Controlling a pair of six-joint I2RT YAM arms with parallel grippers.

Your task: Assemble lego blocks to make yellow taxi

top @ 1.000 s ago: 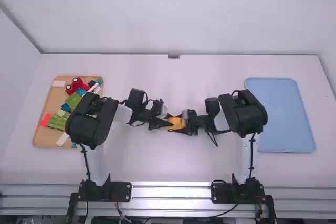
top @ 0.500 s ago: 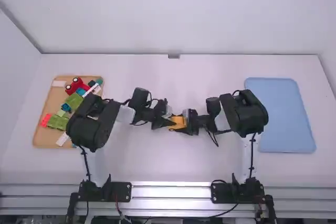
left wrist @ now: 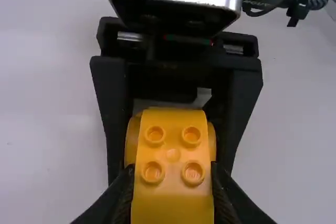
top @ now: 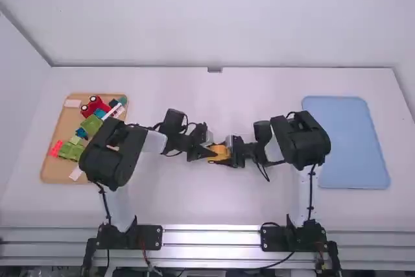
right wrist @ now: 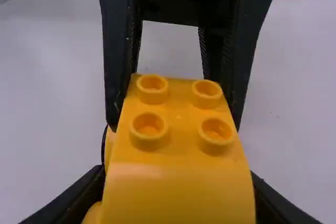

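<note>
Jaws: both sets clenched, with our left gripper [left wrist: 172,184] and our right gripper [right wrist: 176,195] grasping the glossy yellow plastic block with four round studs [top: 219,152] from opposite ends.
Yellow block: held between our two grippers, around the middle of the white table [top: 220,199]; we can't tell how high it sits above the surface.
Block's heading: the four studs face upward, and the long axis runs crosswise over the table, from one gripper to the other. The smooth part beyond the studs curves down, but we can't say which end is the taxi's front.
Block's sides: rounded yellow shapes bulge beside the studded top; we can't tell whether they are a second piece.
Change: over the last second our left gripper has edged slightly towards the right one, while the right has hardly shifted. We read that as pressing or aligning the taxi body, with an even squeeze wanted so nothing twists.
Wooden tray [top: 57,172]: well apart from the yellow block, on its left, carrying a red block with black wheels [top: 94,105], light-green studded blocks [top: 91,124] and a small pink-red block [top: 56,148].
Pale blue flat tray [top: 347,141]: well apart from the yellow block, on its right.
White wall [top: 214,17]: farthest off, beyond the yellow block.
</note>
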